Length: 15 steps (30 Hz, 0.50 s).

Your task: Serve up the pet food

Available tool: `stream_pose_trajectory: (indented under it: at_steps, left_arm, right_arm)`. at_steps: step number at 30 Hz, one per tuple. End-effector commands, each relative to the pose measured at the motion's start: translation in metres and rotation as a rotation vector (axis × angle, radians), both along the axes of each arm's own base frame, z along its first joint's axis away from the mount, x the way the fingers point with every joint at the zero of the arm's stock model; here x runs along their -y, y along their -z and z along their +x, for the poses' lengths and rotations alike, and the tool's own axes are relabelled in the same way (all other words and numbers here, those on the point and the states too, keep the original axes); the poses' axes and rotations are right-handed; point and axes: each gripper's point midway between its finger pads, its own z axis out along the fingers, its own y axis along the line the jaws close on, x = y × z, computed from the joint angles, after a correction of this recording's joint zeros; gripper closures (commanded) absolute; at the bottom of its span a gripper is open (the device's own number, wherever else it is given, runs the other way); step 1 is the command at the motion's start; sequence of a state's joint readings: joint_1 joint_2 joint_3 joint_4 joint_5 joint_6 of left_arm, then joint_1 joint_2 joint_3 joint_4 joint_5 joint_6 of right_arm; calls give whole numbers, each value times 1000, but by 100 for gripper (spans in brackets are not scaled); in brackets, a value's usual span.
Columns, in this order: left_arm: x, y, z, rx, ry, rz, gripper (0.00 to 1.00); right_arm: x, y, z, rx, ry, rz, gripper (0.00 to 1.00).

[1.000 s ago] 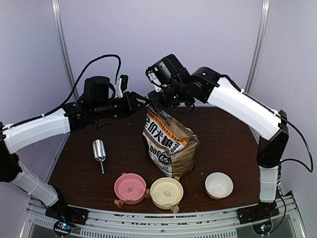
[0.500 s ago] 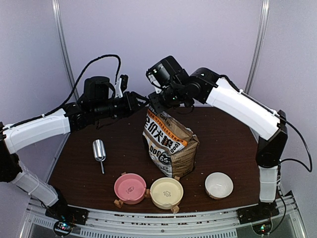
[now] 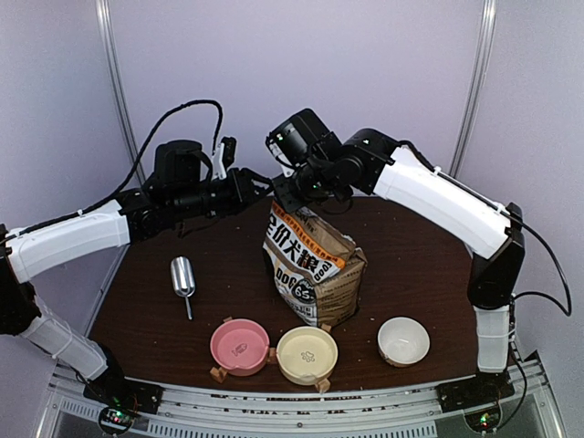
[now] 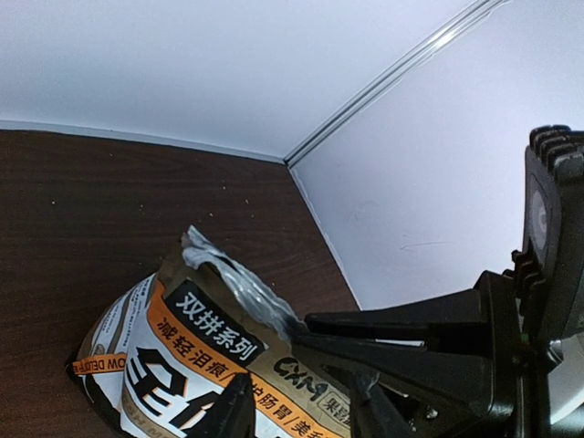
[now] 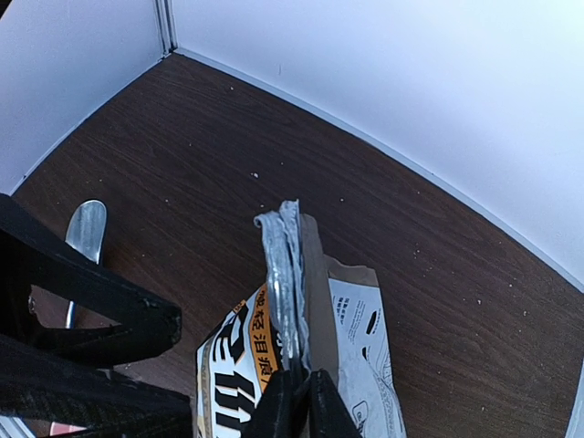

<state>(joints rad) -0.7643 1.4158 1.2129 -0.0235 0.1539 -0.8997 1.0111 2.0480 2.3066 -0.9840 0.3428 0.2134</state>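
Right arm swung slightly leftward since the earlier frame, and the right gripper drawn tight on the crimped top seam of the bag.

Step in hand judged as bag-opening. Left gripper is beside the bag's top, jaws part-way apart, still short of it. Pet food is not seen, presumably inside the bag. Scoop and bowls lie apart. Next move calls for a left grip on the bag, then opposed pulls to part the seam without tipping the bag.
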Motion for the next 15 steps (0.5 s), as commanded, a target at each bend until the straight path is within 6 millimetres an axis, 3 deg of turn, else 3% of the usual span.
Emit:
stream_pose_trajectory:
  at_steps: [1,9,15]
  left_arm:
    - [4,-3,8,17,7,-28,61]
    - [11,-2,13,11,22,-32,61]
    - [12,0,18,4,24,-41,61]
  right_arm:
    - [14,1,6,11,51,-42,92]
    - [13,9,9,-27,36,-34,100]
    - [8,11,10,-83,-5,37,100]
